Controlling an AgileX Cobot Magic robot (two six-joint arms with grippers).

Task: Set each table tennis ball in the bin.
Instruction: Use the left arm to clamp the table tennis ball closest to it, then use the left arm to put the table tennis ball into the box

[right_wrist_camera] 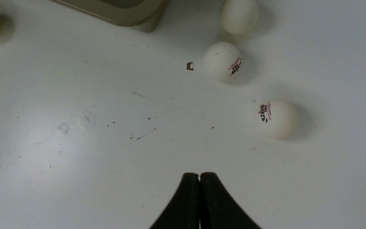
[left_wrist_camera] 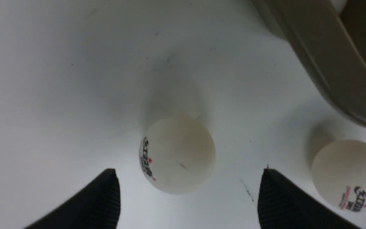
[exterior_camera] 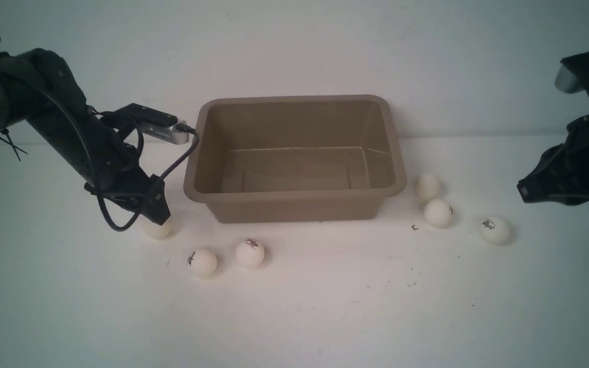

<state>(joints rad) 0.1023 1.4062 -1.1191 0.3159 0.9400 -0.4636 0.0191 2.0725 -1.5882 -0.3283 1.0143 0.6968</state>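
- The bin [exterior_camera: 294, 208] sits mid-surface towards the back, with a long side facing the robot, on the white surface [exterior_camera: 325, 317].
- The left arm [exterior_camera: 69, 133] reaches down just off the bin's front left corner. The left jaws stand wide open and hold nothing.
- In the left wrist view, the leftmost ball [left_wrist_camera: 177, 155] lies on the surface between the two black fingertips [left_wrist_camera: 100, 200], touching neither. In the front view it is partly hidden behind the arm's tip.
- The second ball [exterior_camera: 202, 262] and third ball [exterior_camera: 249, 253] lie in front of the bin's left half, near each other but apart. One of them, I cannot tell which, shows in the left wrist view just beyond the outer side of one fingertip.
- The bin's rounded corner is close by in that same view, clear of the fingertips.
- A black cable [exterior_camera: 182, 153] loops from the left arm near the bin's left rim.
- Right of the bin, the ball nearest the bin [exterior_camera: 427, 186] lies beside the wall. The middle ball [exterior_camera: 438, 213] is just in front of it, and the rightmost ball [exterior_camera: 495, 230] is farther out.
- A small dark mark [exterior_camera: 415, 227] lies on the surface beside the middle ball.
- The right arm [exterior_camera: 570, 168] hangs above the surface at the right edge. The right jaws are pressed together with nothing between them, apart from those three balls.
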